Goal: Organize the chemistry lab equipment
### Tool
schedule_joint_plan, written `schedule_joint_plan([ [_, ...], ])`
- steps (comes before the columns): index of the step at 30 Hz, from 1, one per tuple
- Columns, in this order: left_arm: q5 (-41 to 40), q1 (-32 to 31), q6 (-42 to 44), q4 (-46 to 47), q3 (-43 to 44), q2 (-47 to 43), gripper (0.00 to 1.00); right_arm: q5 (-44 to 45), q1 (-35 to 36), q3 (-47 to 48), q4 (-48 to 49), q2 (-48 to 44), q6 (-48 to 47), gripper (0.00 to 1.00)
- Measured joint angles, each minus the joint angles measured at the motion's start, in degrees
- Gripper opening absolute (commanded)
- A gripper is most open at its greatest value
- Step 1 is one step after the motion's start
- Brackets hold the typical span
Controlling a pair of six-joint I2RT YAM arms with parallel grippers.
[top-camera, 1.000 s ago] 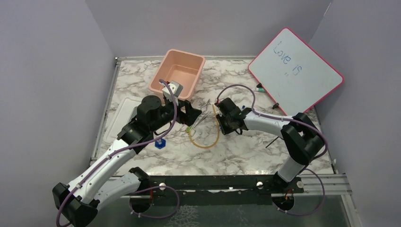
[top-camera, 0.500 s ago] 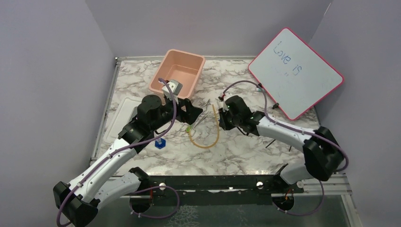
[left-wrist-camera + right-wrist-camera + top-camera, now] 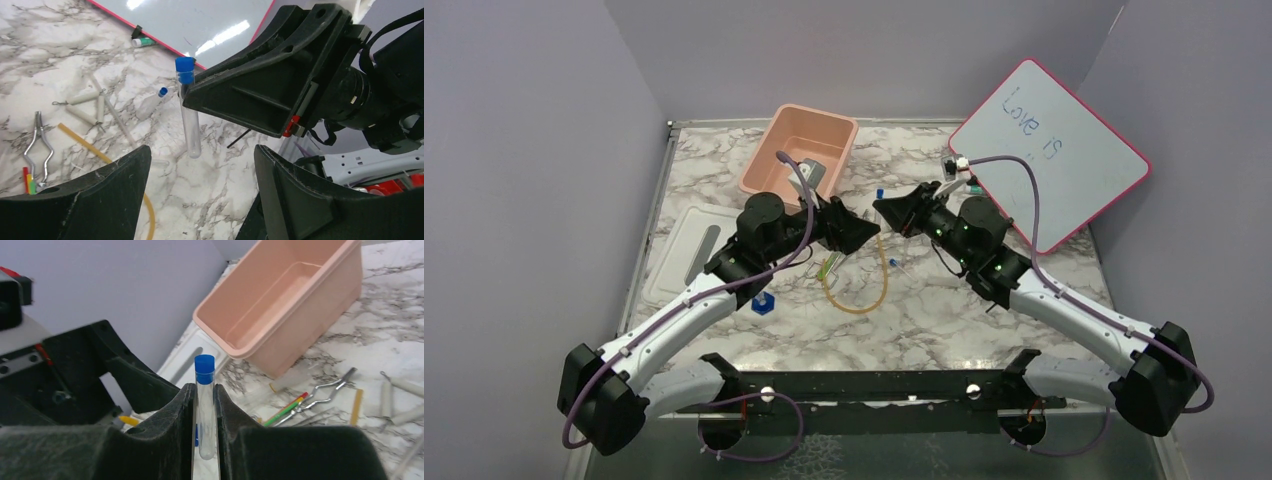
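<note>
Blue-capped test tube (image 3: 204,405) is pinched upright in right claw (image 3: 204,395), held clear of the marble surface (image 3: 944,320) mid-table. Left claw (image 3: 200,155) faces it, jaws spread wide and empty. Looks like a handover, since the pink tub (image 3: 762,148) is on the left arm's side. Amber rubber tube (image 3: 859,305) and metal tongs (image 3: 37,142) lie loose below. Right claw's body crowds the tube, so grab low.

The clear, smooth test tube with a blue plastic cap (image 3: 205,410) looks glassy between my matt black, faintly grainy plastic right fingers (image 3: 165,440). The white-and-grey marble-patterned tabletop (image 3: 395,325) has a light sheen. The pink plastic tub (image 3: 310,315) is smooth and satiny. The thin metal tongs (image 3: 38,127) shine. The red-framed whiteboard (image 3: 200,20) is glossy.
</note>
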Motion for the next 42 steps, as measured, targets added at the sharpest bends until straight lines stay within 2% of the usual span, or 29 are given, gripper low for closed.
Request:
schedule_joint_plan([
  [7, 1.1, -0.9, -4.4, 4.0, 0.0, 2.3, 0.55, -1.7, 0.0, 0.2, 4.7, -0.2, 8.4, 0.22],
  [14, 1.7, -1.3, -6.1, 6.4, 0.0, 2.5, 0.34, -4.1, 0.0, 0.2, 7.1, -1.3, 12.7, 0.22],
  [16, 2.3, -1.4, -6.0, 6.5, 0.0, 2.8, 0.25, -4.7, 0.0, 0.2, 7.1, -1.4, 13.2, 0.23],
  [18, 2.6, -1.6, -5.5, 6.4, 0.0, 3.0, 0.16, -5.4, 0.0, 0.2, 7.0, -1.4, 13.3, 0.28],
  [20, 2.7, -1.6, -4.2, 6.4, 0.0, 3.0, 0.09, -5.9, 0.0, 0.2, 6.9, -1.4, 13.3, 0.42],
  [22, 2.7, -1.6, -2.5, 6.4, 0.0, 2.9, 0.03, -6.4, 0.0, 0.5, 5.5, -1.5, 13.1, 0.51],
  [25, 2.7, -1.6, 2.2, 5.9, 0.0, 2.1, 0.0, -7.0, 0.0, 2.8, 0.6, -1.6, 12.0, 0.54],
  [37, 5.8, -1.6, 25.9, 0.1, 2.4, 0.8, 0.0, -7.7, 0.0, 27.9, -29.8, 1.2, 4.3, 0.57],
  [42, 8.0, -1.6, 32.0, -3.2, 5.0, 1.4, 0.0, -9.6, 0.0, 31.1, -38.2, 4.4, 1.9, 0.56],
])
